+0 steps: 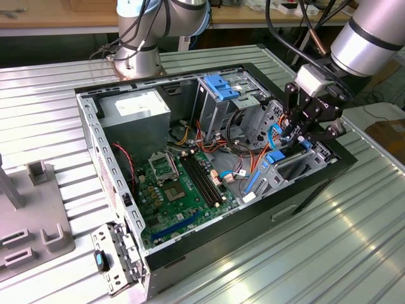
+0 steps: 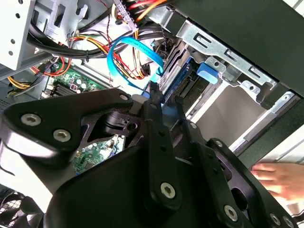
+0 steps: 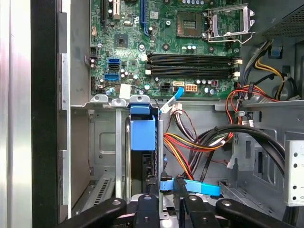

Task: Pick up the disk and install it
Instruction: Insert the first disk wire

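Observation:
The disk [image 3: 142, 135] stands on edge in a slot of the drive bay inside the open computer case [image 1: 304, 196]; its blue plastic frame faces up. It also shows as a blue-edged slab [image 2: 183, 78] in the second wrist view and at the bay [image 1: 276, 158] in the exterior view. My gripper [image 1: 302, 140] hangs right above the bay, at the disk's outer end. In both wrist views its black fingers [image 3: 146, 209] sit close together with a narrow gap, gripper [image 3: 169, 202] [image 2: 166, 100] still a little open and closing. A blue flat cable [image 3: 202, 188] crosses just in front of them.
The green motherboard [image 1: 183, 183] lies on the case floor, the large grey box with a white sticker [image 1: 136, 104] at the back, and a metal cage with blue tabs [image 1: 221, 88] beside it. Cable bundles [image 3: 204, 142] crowd the bay. A person's hand [image 2: 280, 178] rests outside the case.

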`<state>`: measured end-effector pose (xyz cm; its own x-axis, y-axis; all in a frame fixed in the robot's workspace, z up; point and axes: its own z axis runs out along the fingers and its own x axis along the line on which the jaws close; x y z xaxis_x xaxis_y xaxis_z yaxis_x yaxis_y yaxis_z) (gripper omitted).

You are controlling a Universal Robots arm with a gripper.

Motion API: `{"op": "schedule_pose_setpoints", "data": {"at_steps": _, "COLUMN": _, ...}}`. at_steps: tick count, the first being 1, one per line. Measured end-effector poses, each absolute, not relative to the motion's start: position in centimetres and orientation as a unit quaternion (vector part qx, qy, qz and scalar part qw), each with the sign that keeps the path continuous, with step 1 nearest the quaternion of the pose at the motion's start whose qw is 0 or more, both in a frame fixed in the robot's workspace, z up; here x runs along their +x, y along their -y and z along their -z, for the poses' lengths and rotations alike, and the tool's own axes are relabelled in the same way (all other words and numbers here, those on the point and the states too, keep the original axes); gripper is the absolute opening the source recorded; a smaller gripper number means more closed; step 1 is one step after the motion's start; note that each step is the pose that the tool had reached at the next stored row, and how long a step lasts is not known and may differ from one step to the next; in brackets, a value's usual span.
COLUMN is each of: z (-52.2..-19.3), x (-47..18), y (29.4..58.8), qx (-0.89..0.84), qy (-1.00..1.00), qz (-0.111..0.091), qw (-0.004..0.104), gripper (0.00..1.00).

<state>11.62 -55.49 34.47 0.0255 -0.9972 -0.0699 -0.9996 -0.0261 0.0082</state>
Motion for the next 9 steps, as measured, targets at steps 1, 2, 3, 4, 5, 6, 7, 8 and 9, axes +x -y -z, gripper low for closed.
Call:
{"op": "schedule_pose_setpoints", "data": {"at_steps": 1, "z": -34.48, "x": 11.62, "y": 55.49, "qx": -0.716, "qy": -0.697, "qz": -0.028, "qw": 0.021, "gripper": 0.27}}
{"op": "schedule_pose_setpoints", "data": {"at_steps": 2, "z": -34.48, "x": 11.62, "y": 55.49, "qx": -0.716, "qy": -0.697, "qz": -0.028, "qw": 0.021, "gripper": 0.27}}
{"op": "schedule_pose_setpoints", "data": {"at_steps": 3, "z": -34.47, "x": 11.62, "y": 55.5, "qx": -0.716, "qy": -0.697, "qz": -0.029, "qw": 0.022, "gripper": 0.27}}
{"op": "schedule_pose_setpoints", "data": {"at_steps": 4, "z": -34.47, "x": 11.62, "y": 55.5, "qx": -0.715, "qy": -0.696, "qz": -0.047, "qw": 0.041, "gripper": 0.27}}
{"op": "schedule_pose_setpoints", "data": {"at_steps": 5, "z": -34.48, "x": 11.62, "y": 55.5, "qx": -0.714, "qy": -0.696, "qz": -0.055, "qw": 0.049, "gripper": 0.27}}
{"op": "schedule_pose_setpoints", "data": {"at_steps": 6, "z": -34.48, "x": 11.62, "y": 55.5, "qx": -0.714, "qy": -0.696, "qz": -0.056, "qw": 0.05, "gripper": 0.27}}
{"op": "schedule_pose_setpoints", "data": {"at_steps": 7, "z": -34.48, "x": 11.62, "y": 55.5, "qx": -0.714, "qy": -0.696, "qz": -0.056, "qw": 0.051, "gripper": 0.27}}
{"op": "schedule_pose_setpoints", "data": {"at_steps": 8, "z": -34.48, "x": 11.62, "y": 55.49, "qx": -0.714, "qy": -0.696, "qz": -0.057, "qw": 0.051, "gripper": 0.27}}
{"op": "schedule_pose_setpoints", "data": {"at_steps": 9, "z": -34.47, "x": 11.62, "y": 55.5, "qx": -0.714, "qy": -0.696, "qz": -0.057, "qw": 0.051, "gripper": 0.27}}
